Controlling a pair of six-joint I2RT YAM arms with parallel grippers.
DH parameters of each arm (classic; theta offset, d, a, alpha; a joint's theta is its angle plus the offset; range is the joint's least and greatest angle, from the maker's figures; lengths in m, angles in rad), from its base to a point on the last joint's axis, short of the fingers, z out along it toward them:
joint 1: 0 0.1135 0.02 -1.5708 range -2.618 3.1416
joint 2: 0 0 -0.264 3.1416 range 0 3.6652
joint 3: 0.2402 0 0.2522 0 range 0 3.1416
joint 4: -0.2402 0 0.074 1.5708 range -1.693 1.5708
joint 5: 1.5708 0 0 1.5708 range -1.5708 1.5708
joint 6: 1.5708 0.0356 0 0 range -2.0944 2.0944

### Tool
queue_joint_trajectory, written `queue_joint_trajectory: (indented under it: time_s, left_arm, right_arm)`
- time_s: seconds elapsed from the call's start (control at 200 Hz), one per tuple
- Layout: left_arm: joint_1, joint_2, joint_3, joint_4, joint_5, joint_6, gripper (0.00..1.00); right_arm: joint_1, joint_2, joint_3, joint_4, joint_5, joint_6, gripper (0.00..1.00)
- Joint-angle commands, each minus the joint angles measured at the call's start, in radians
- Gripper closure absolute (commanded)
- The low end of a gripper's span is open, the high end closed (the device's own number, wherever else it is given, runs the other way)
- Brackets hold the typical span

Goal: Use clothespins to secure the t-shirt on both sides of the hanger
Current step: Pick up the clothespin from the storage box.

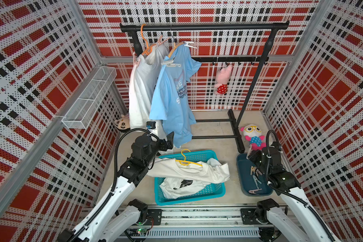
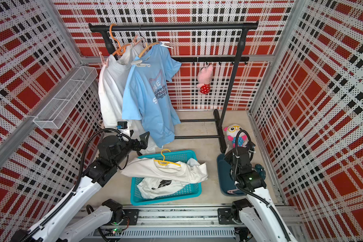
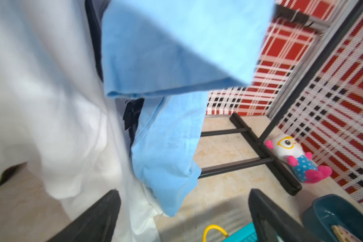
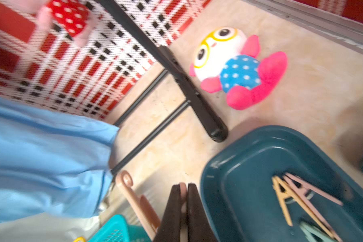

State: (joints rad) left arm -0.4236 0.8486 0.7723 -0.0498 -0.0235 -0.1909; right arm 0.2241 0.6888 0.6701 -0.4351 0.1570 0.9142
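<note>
The right hand (image 4: 183,189) was clamped on a pale pink clothespin (image 4: 139,202), just above the dark tray (image 1: 244,174) at lower right in a top view, where more clothespins (image 4: 296,197) lay. The left hand (image 3: 184,199) stood wide open and empty by the hem of the blue t-shirt (image 1: 172,98), centre frame. The step looked like peg fetching. Next, the peg needs bringing to a shoulder of the yellow hanger at lower centre and setting over cloth and arm.

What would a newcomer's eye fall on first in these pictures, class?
The blue t-shirt hanging from the black rack at the back. In front, a teal basket holds white shirts, and the right gripper pinches a pink clothespin by the dark tray.
</note>
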Motion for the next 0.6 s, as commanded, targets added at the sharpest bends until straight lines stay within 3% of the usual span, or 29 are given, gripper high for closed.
queue_joint_trajectory:
  time_s: [0.0, 0.085, 0.226, 0.446, 0.591]
  left_arm:
    - [-0.063, 0.018, -0.025, 0.171, 0.121, -0.019, 0.01]
    - [-0.194, 0.069, -0.008, 0.202, 0.054, 0.025, 0.02]
    - [-0.391, 0.193, 0.054, 0.224, -0.047, 0.095, 0.03]
    - [-0.511, 0.353, 0.135, 0.285, -0.084, 0.091, 0.09]
    - [-0.548, 0.405, 0.166, 0.311, -0.118, 0.089, 0.13]
  right_arm:
    - [0.007, 0.016, 0.046, 0.162, -0.146, 0.024, 1.0]
    - [0.05, 0.046, 0.066, 0.263, -0.164, 0.063, 1.0]
    - [0.201, 0.103, 0.113, 0.386, -0.053, 0.062, 1.0]
    - [0.39, 0.173, 0.114, 0.603, 0.043, 0.047, 1.0]
    - [0.474, 0.201, 0.132, 0.612, 0.131, -0.008, 1.0]
